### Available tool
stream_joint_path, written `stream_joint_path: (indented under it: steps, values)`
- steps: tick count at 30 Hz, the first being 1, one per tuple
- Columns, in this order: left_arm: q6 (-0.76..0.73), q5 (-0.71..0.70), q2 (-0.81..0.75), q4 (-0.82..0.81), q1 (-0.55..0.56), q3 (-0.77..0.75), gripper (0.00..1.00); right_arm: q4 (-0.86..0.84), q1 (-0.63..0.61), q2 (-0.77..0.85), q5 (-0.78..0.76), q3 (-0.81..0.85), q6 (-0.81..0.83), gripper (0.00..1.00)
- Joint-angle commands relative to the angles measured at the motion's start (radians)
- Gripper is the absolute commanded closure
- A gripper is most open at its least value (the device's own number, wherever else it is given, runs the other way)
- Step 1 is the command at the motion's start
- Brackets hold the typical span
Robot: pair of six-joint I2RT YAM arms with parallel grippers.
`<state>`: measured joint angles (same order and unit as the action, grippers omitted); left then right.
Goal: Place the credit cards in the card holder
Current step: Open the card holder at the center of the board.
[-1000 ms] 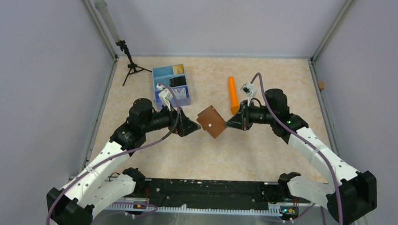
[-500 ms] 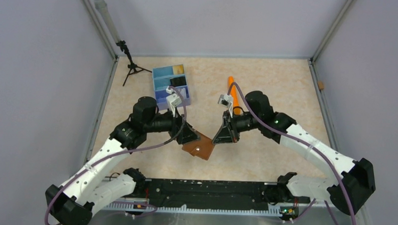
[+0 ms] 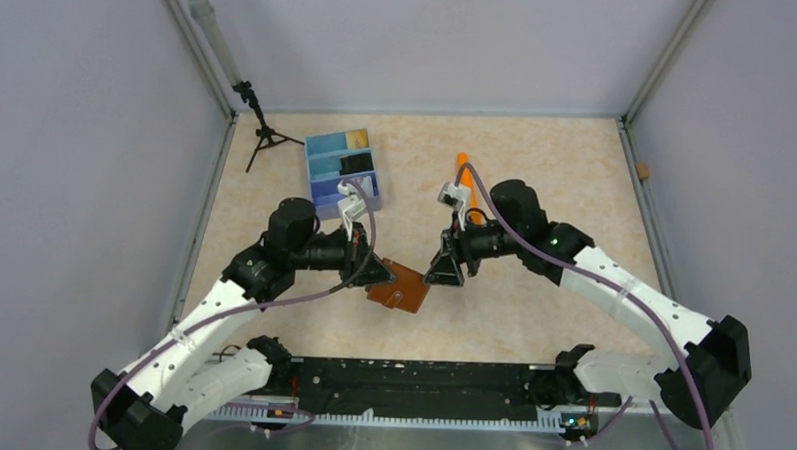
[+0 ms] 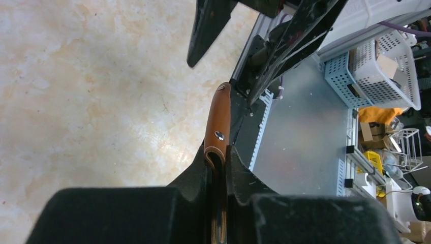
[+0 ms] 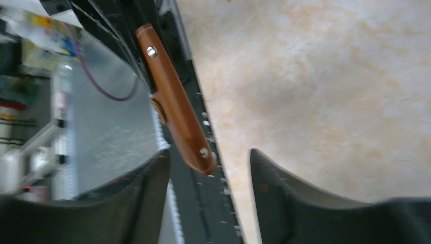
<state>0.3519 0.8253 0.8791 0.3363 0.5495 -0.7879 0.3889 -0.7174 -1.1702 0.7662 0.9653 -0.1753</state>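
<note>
The card holder (image 3: 397,288), a brown leather wallet with a snap tab, hangs folded over the middle of the table. My left gripper (image 3: 381,275) is shut on its left edge; in the left wrist view the card holder (image 4: 217,127) stands edge-on, pinched at the left gripper (image 4: 219,157). My right gripper (image 3: 436,276) is open just right of it. In the right wrist view the card holder (image 5: 175,107) ends just ahead of the gap of the right gripper (image 5: 209,162), touching neither finger. A tan-gold credit card (image 3: 358,138) and a black one (image 3: 354,162) lie in the tray.
The blue three-compartment tray (image 3: 322,147) stands at the back left, behind my left arm. An orange cylinder (image 3: 463,165) lies behind the right arm, partly covered by it. A small black tripod (image 3: 261,130) stands in the far left corner. The black rail (image 3: 419,376) runs along the near edge.
The right gripper carried the card holder down toward the near middle, the left gripper closed on it, and the right gripper then opened and let go.
</note>
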Motion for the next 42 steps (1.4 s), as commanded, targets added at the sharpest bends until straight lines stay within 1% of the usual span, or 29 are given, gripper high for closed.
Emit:
stream_joint_path:
  steps: [1, 2, 5, 8, 10, 14, 17, 22, 25, 28, 31, 32, 34, 35, 36, 37, 38, 39, 40, 41, 42]
  values:
    - [0.111, -0.112, -0.078, -0.119, 0.009, 0.05, 1.0, -0.08, -0.003, 0.072, -0.19, 0.02, -0.037, 0.24]
    - [0.158, -0.138, -0.099, -0.166, 0.009, 0.075, 1.0, -0.098, -0.001, 0.088, -0.214, 0.004, -0.051, 0.19]
    - [0.313, -0.214, -0.175, -0.417, 0.01, 0.171, 1.0, -0.179, 0.017, 0.159, -0.26, -0.068, -0.122, 0.12]
    - [0.427, -0.282, -0.24, -0.596, 0.01, 0.252, 1.0, -0.316, 0.034, 0.215, -0.244, -0.161, -0.221, 0.08]
    - [0.466, -0.32, -0.267, -0.671, 0.009, 0.282, 1.0, -0.447, 0.035, 0.228, -0.195, -0.216, -0.297, 0.08]
    - [0.493, -0.398, -0.314, -0.732, 0.009, 0.31, 1.0, -0.63, 0.033, 0.209, -0.102, -0.284, -0.411, 0.09]
    - [0.526, -0.417, -0.323, -0.77, 0.009, 0.324, 1.0, -0.755, 0.016, 0.182, -0.067, -0.313, -0.476, 0.11]
    - [0.544, -0.385, -0.299, -0.793, 0.01, 0.331, 1.0, -0.913, 0.004, 0.147, -0.052, -0.343, -0.548, 0.17]
    - [0.548, -0.364, -0.288, -0.797, 0.01, 0.331, 1.0, -0.961, 0.003, 0.126, -0.052, -0.343, -0.571, 0.21]
    - [0.553, -0.347, -0.283, -0.8, 0.009, 0.334, 1.0, -1.009, 0.003, 0.11, -0.049, -0.343, -0.59, 0.27]
    - [0.56, -0.337, -0.281, -0.8, 0.009, 0.343, 1.0, -1.052, 0.003, 0.1, -0.043, -0.343, -0.617, 0.41]
    - [0.563, -0.334, -0.281, -0.801, 0.01, 0.347, 1.0, -1.062, 0.003, 0.094, -0.04, -0.341, -0.624, 0.5]
    - [0.566, -0.322, -0.274, -0.799, 0.01, 0.35, 1.0, -1.055, 0.003, 0.085, -0.034, -0.334, -0.624, 0.75]
    - [0.564, -0.314, -0.269, -0.789, 0.009, 0.347, 1.0, -1.023, 0.003, 0.084, -0.041, -0.326, -0.609, 0.85]
    - [0.556, -0.307, -0.262, -0.77, 0.01, 0.34, 0.97, -0.967, 0.003, 0.086, -0.053, -0.312, -0.584, 0.94]
    - [0.532, -0.302, -0.256, -0.73, 0.009, 0.326, 0.82, -0.907, 0.003, 0.088, -0.068, -0.294, -0.551, 1.0]
    - [0.514, -0.296, -0.249, -0.677, 0.01, 0.304, 0.62, -0.834, 0.004, 0.093, -0.085, -0.275, -0.516, 1.0]
    - [0.459, -0.295, -0.245, -0.601, 0.01, 0.272, 0.4, -0.754, 0.004, 0.1, -0.107, -0.253, -0.479, 1.0]
    - [0.403, -0.299, -0.239, -0.515, 0.01, 0.231, 0.24, -0.674, 0.004, 0.107, -0.123, -0.232, -0.437, 1.0]
    - [0.343, -0.312, -0.23, -0.374, 0.009, 0.167, 0.12, -0.599, 0.004, 0.119, -0.133, -0.204, -0.399, 1.0]
    - [0.276, -0.329, -0.22, -0.256, 0.009, 0.11, 0.04, -0.531, 0.005, 0.128, -0.134, -0.187, -0.358, 1.0]
